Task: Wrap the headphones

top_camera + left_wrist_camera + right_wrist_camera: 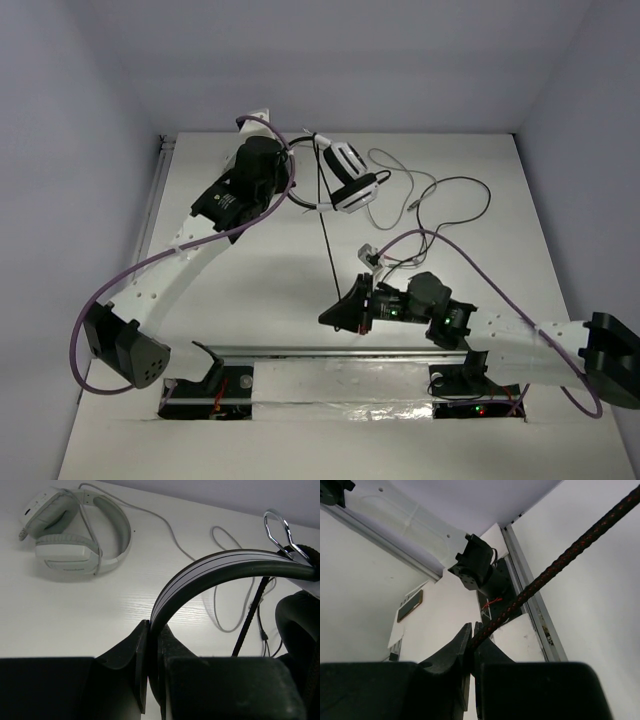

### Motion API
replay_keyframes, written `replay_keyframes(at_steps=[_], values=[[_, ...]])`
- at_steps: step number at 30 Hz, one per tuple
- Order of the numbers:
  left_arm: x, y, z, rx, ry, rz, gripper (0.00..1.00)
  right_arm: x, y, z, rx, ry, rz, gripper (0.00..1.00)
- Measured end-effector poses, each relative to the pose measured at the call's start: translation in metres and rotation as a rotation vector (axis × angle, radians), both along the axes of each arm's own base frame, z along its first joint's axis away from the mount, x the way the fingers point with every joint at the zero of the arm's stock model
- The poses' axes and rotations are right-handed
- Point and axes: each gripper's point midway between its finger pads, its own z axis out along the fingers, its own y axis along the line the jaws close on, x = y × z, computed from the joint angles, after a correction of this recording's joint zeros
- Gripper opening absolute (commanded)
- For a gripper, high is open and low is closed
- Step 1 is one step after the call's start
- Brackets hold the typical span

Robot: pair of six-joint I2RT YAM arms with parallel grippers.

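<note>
the white table (260, 290) is under everything. the headphones (220, 567) are gripped by the headband, which is pinched between the closed fingers of the left gripper (152, 632), with an earcup hanging to the right of them. beyond those fingers, up and to the left, a pale grey headset (75, 535) lies flat, its grey lead (200, 560) trailing over the table. the black cable (560, 565) runs taut up and right out of the right gripper (472, 632), whose fingers are clamped tight on it.
</note>
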Motion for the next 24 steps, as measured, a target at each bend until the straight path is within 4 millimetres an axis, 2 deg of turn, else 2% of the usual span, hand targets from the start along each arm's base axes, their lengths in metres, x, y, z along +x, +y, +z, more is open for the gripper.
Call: replay_keyframes(at_steps=[6, 10, 14, 19, 24], values=[[-0.002, 0.013, -0.009, 0.069, 0.005, 0.034, 0.0, 0.01, -0.007, 0.013, -0.103, -0.002, -0.068, 0.01], [-0.013, 0.022, -0.03, 0.168, 0.03, 0.069, 0.0, 0.024, -0.011, 0.038, -0.177, -0.032, -0.142, 0.02], [-0.033, 0.015, -0.054, 0.294, 0.07, 0.042, 0.0, 0.042, -0.02, 0.054, -0.269, -0.071, -0.243, 0.0], [-0.06, 0.004, -0.086, 0.434, 0.116, -0.044, 0.0, 0.07, -0.037, 0.052, -0.419, -0.118, -0.4, 0.0], [-0.078, 0.003, -0.112, 0.531, 0.164, -0.122, 0.0, 0.095, -0.057, 0.045, -0.575, -0.182, -0.529, 0.0]])
